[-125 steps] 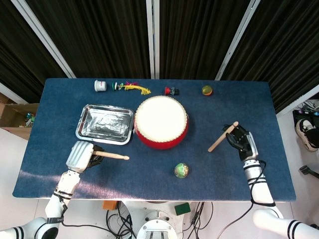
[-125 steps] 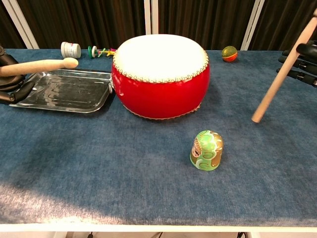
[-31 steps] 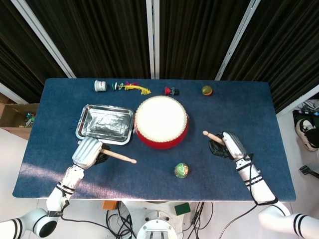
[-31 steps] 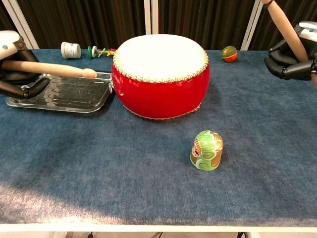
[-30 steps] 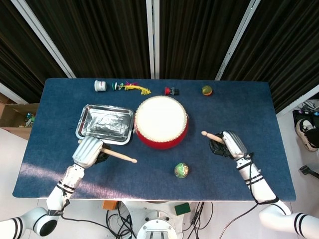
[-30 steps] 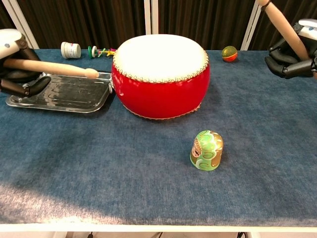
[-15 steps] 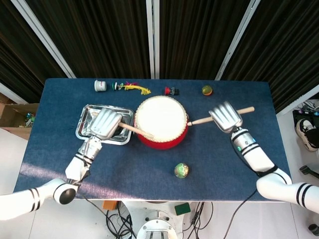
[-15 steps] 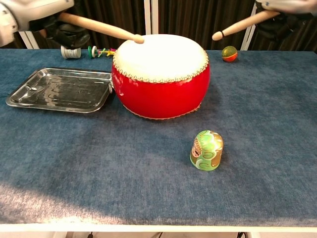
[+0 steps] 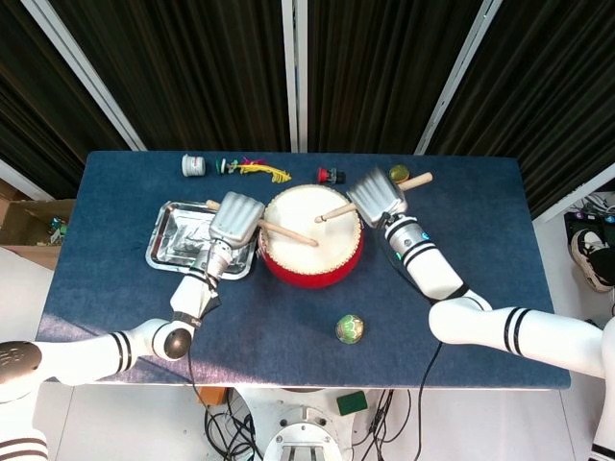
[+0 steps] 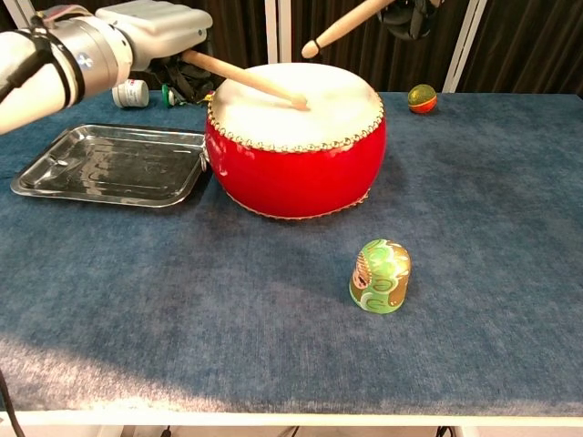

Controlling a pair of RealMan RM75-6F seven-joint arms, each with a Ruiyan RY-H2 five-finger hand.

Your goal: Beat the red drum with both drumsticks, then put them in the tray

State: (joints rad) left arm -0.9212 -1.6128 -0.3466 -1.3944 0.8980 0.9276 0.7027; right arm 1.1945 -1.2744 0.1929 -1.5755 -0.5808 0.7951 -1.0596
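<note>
Drumsticks (image 10: 250,81) of smooth wood over round red drum (image 10: 293,164).

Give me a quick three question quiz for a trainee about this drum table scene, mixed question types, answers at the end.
1. True or false: the left drumstick has its tip down on the white skin of the red drum.
2. Multiple choice: the tip of the right drumstick is A) raised above the drum, B) lying in the tray, C) flat on the table.
3. Fill in: the metal tray holds ____ drumsticks.

Key
1. True; the left robot hand holds it, tip on the skin.
2. A; the right robot hand holds it, tip clear of the skin in the chest view.
3. No; both are in the hands.
</note>
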